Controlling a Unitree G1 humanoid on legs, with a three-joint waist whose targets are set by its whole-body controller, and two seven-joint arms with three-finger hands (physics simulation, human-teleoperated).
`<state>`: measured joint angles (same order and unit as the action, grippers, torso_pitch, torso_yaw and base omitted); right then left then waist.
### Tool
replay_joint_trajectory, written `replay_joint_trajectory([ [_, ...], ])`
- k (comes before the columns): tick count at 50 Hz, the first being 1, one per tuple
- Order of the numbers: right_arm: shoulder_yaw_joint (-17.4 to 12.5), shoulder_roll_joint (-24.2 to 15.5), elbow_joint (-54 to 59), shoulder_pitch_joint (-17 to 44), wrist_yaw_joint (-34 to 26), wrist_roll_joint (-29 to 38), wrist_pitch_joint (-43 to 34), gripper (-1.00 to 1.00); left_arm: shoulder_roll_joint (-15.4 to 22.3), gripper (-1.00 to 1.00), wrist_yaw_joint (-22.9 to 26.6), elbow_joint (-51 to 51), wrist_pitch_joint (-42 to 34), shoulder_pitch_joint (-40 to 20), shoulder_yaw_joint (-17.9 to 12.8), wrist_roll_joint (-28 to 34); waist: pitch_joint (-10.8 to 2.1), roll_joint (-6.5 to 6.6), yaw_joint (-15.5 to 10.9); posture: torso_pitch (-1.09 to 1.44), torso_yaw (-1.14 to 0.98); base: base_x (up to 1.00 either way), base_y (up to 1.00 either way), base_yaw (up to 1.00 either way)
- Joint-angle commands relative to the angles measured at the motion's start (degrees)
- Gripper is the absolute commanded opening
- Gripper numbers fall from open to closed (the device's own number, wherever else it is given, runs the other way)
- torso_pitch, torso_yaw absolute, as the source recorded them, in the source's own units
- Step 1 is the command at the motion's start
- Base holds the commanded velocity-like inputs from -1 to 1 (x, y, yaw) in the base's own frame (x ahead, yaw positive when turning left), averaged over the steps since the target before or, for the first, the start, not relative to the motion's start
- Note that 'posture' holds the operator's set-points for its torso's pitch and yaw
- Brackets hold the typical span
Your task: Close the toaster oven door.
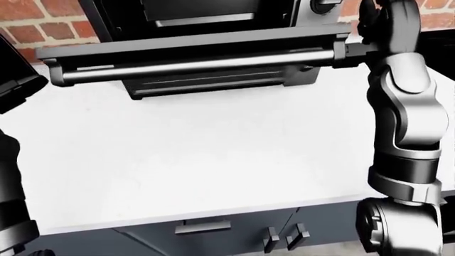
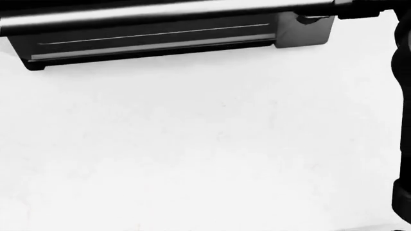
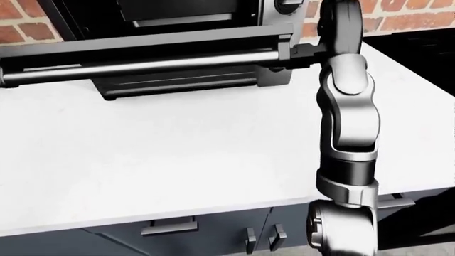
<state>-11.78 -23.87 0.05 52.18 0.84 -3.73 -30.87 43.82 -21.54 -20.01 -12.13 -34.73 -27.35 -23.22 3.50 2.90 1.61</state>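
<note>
One toaster oven (image 1: pixel 206 16) stands at the far edge of the white counter (image 1: pixel 199 154), against the brick wall (image 1: pixel 42 24), and its door (image 1: pixel 192 45) hangs open, almost flat, with the long bar handle (image 1: pixel 192 65) along its near edge. The right hand (image 1: pixel 380 26) is raised at the right end of this door, touching or just beside the handle's end; the fingers (image 1: pixel 368 21) are mostly hidden by the wrist, so I cannot tell if they are closed or hold anything. The left hand is not visible, only a dark part of the left arm (image 1: pixel 14 160) at the left side. I think the risk is that a push at the very end of the door slips off the corner, or twists the door, and it drops open again. A hard push could also slide the whole oven toward the wall.
</note>
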Motion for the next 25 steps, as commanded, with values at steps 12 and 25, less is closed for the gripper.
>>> replay_joint_trajectory([
  [12,1.0,-0.8,6.8,9.0,0.2,0.4,8.0,1.0,1.2,1.0,1.3,3.5,2.3,-0.6,-0.8,-0.4,-1.82,0.09,-0.2,0.0,0.0,0.0,0.0,0.0],
  [25,1.8,-0.7,15.1,14.5,-0.5,2.0,12.2,1.0,-0.9,1.0,4.8,9.1,2.3,1.2,-1.0,-1.3,-1.79,0.12,-0.2,0.0,0.0,0.0,0.0,0.0],
])
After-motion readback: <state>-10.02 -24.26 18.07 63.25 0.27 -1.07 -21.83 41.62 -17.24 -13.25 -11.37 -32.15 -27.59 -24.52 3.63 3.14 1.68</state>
